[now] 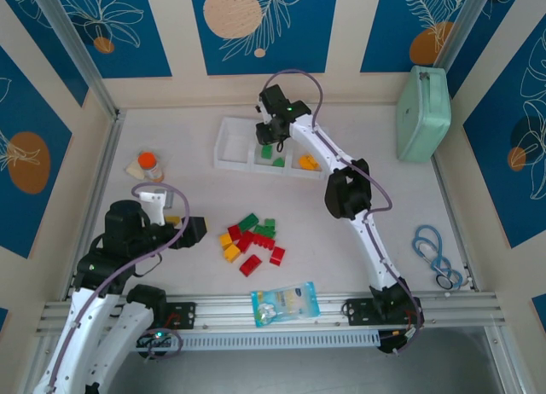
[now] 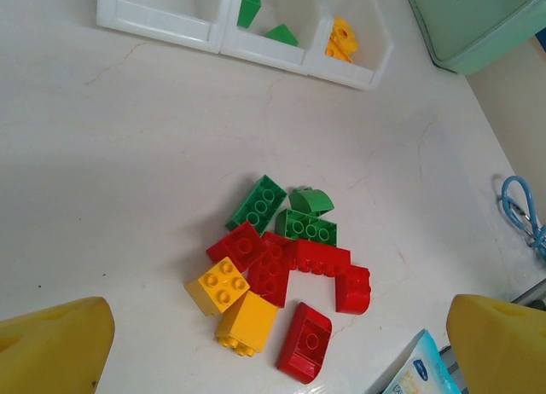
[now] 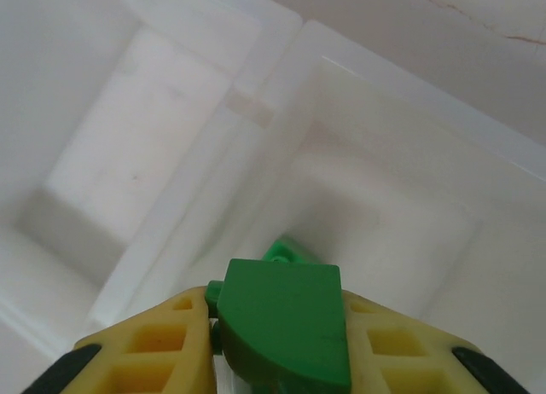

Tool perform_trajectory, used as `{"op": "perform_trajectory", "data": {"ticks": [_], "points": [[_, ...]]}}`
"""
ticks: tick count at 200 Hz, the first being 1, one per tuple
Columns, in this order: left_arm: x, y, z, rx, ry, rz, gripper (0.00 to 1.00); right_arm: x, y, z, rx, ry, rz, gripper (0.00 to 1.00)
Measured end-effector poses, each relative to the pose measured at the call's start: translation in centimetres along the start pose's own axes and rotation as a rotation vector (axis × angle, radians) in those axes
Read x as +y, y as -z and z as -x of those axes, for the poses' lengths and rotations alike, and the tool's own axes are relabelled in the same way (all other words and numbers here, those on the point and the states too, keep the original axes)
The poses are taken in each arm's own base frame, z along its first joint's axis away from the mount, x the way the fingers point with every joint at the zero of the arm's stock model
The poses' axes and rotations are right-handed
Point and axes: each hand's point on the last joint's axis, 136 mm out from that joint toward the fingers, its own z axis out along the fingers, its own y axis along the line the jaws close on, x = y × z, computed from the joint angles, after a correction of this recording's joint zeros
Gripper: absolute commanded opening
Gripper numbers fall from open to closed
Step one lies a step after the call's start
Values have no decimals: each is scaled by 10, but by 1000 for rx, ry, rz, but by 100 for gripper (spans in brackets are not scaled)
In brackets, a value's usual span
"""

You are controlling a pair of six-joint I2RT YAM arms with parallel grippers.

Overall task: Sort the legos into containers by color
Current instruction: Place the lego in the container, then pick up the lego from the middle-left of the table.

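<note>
A loose pile of red, green and yellow legos (image 1: 250, 240) (image 2: 277, 262) lies mid-table. My left gripper (image 1: 189, 228) (image 2: 280, 326) is open just near and left of the pile, its yellow fingers (image 2: 55, 347) wide apart. The white tray of containers (image 1: 223, 142) (image 2: 213, 31) sits at the back. My right gripper (image 1: 267, 142) (image 3: 281, 347) is opening around a green lego (image 3: 286, 326) above the middle compartment, where another green lego (image 3: 286, 251) (image 2: 280, 34) lies. A yellow lego (image 1: 307, 162) (image 2: 341, 40) is in the right compartment. The left compartment looks empty.
A mint-green case (image 1: 424, 112) (image 2: 478, 19) stands at the back right. An orange-capped bottle (image 1: 150, 164) is at the left. A clear blue-printed bag (image 1: 286, 303) (image 2: 418, 368) lies at the near edge. A looped blue cord is at the right.
</note>
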Motion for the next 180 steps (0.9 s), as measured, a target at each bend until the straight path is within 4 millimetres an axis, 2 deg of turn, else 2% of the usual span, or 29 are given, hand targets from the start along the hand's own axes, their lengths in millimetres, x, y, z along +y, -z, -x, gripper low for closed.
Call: {"op": "perform_trajectory", "data": {"ticks": [6,23,36,67,93,110,118,136,160,180], "points": [[0,0,0,2,0,1,100,-2,-2,-1,6,-1,-3,45],[1,-1,0,6,3,2,100,-7,-3,-4,18,2,-15,70],[1,-2,-1,9,4,3,100,-8,0,-3,19,8,-23,81],[4,-3,-1,14,8,16,100,-11,11,6,-8,9,-48,91],[7,-4,-1,17,11,32,100,-12,15,2,12,-3,-56,95],[12,-4,-2,17,14,60,100,-11,26,-5,32,-13,-57,96],[14,-4,-2,18,16,73,100,-11,36,-9,40,-24,-58,100],[18,-4,-4,24,21,93,100,-11,68,-21,47,-50,-57,99],[24,-7,-6,60,37,128,100,-8,127,-35,-2,-93,-29,99],[29,-14,-7,121,59,163,100,-6,168,-57,-46,-124,7,99]]}}
